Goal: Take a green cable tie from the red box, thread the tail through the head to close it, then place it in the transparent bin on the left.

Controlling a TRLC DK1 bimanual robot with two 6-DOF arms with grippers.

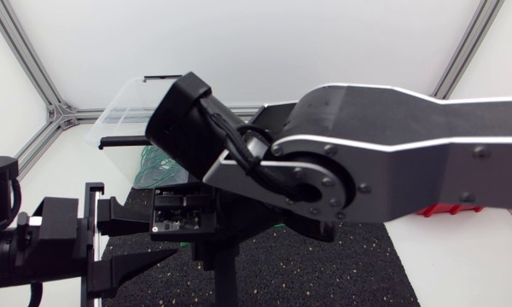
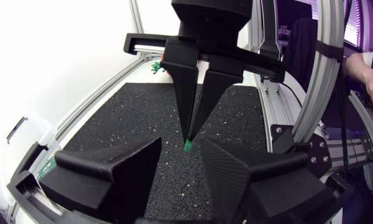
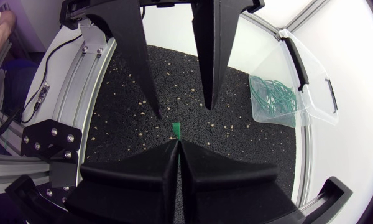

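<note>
Far off to the side of the left gripper (image 3: 184,112): the transparent bin (image 1: 124,107), with a heap of green ties (image 3: 273,96) in its bottom. Stands on the white table (image 1: 482,256) right at the edge of the black mat (image 1: 324,273), well apart from both sets of fingers.

Left gripper: high over the mat, entering from the head view's left edge. Wedge fingers partly open, touching nothing. Faces the right gripper (image 2: 189,135) tip to tip, with the open gap turned squarely toward it.

Between the two: one green cable tie (image 3: 176,129). Pinched from both sides by the right gripper's pressed-together fingers, with only a short green end poking out past their tips. Sits just ahead of the left gripper's open gap. Held clear of the mat.

Wide stretch of speckled mat below and to both sides of the meeting fingertips. Bordered, on the side away from the bin, by an aluminium frame rail (image 3: 81,87) near the left gripper's fingers.

Far right, behind the right gripper and under the right arm (image 1: 410,145): a sliver of the red box (image 1: 448,210), mostly hidden by the broad link, with some green ties showing in the left wrist view.
</note>
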